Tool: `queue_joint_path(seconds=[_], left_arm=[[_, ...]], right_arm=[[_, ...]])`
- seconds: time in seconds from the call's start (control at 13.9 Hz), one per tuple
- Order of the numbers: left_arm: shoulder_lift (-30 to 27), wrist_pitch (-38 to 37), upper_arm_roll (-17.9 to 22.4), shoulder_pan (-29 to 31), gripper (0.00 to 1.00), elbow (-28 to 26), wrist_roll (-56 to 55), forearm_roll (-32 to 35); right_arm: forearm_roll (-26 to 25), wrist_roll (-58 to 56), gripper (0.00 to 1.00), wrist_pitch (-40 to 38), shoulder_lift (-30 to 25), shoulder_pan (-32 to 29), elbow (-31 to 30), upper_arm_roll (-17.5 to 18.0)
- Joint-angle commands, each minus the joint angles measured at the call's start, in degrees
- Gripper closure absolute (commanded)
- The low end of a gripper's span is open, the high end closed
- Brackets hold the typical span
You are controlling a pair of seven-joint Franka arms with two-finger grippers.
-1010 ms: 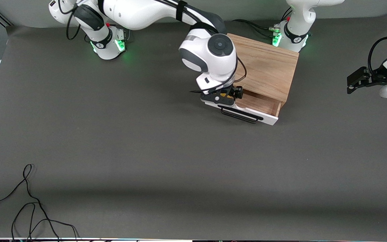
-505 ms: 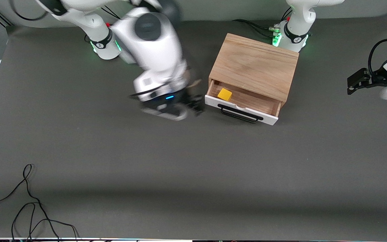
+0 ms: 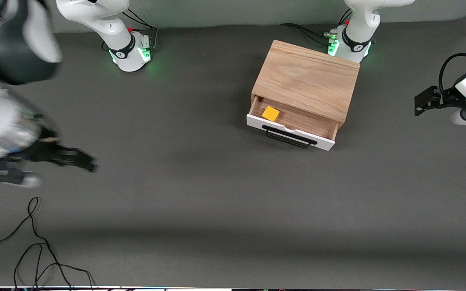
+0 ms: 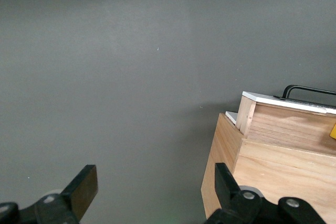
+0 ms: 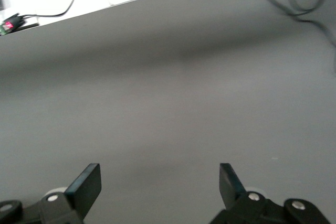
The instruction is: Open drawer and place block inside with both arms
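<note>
The wooden box (image 3: 306, 83) is seen at the left arm's end of the table, with its drawer (image 3: 291, 127) pulled out toward the front camera. The opening step is therefore judged done.

The block (image 3: 271, 114) is seen resting on the drawer floor, in the corner toward the right arm's end, just inside the white front — upright, untouched by any finger. The placing step is judged done as well. Whether the drawer is meant to be pushed shut is not settled by the task sentence; nothing else appears to be left.

The right gripper (image 3: 75, 157) is found over bare table near the right arm's end, well apart from the box. Its fingers (image 5: 86, 184) are spread wide with nothing between them — only grey mat is seen there in the right wrist view.

The left gripper (image 3: 427, 99) hangs off the left arm's end of the box, well apart from the drawer handle (image 3: 289, 138). Its fingers (image 4: 84, 187) are likewise parted and empty; in the left wrist view the box corner and the drawer's side wall sit just past one fingertip, not between the two. This arm is taken to be waiting.

A loose black cable (image 3: 34, 246) lies on the mat at the right arm's end, nearer the front camera than either gripper.
</note>
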Motion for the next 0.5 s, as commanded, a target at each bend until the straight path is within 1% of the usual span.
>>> queue_joint_path(seconds=[0.0, 0.14, 0.22, 0.43], left_arm=[[-0.11, 0.11, -0.25, -0.26, 0.01, -0.24, 0.73, -1.83], [-0.02, 0.20, -0.34, -0.44, 0.01, -0.15, 0.12, -5.00], [0.07, 0.29, -0.51, -0.61, 0.01, -0.06, 0.03, -5.88], [1.20, 0.91, -1.38, -1.22, 0.01, 0.98, -0.23, -5.63]], right_arm=[[0.06, -1.91, 0.00, -1.68, -5.53, 1.70, -4.95, -1.11], [0.14, -7.61, 0.00, -2.66, -5.45, 1.61, -4.69, -2.86], [0.06, -8.15, 0.00, -2.92, -5.27, 1.61, -4.60, -2.96], [0.05, -9.21, 0.00, -4.41, -5.10, 1.61, -4.51, -3.66]])
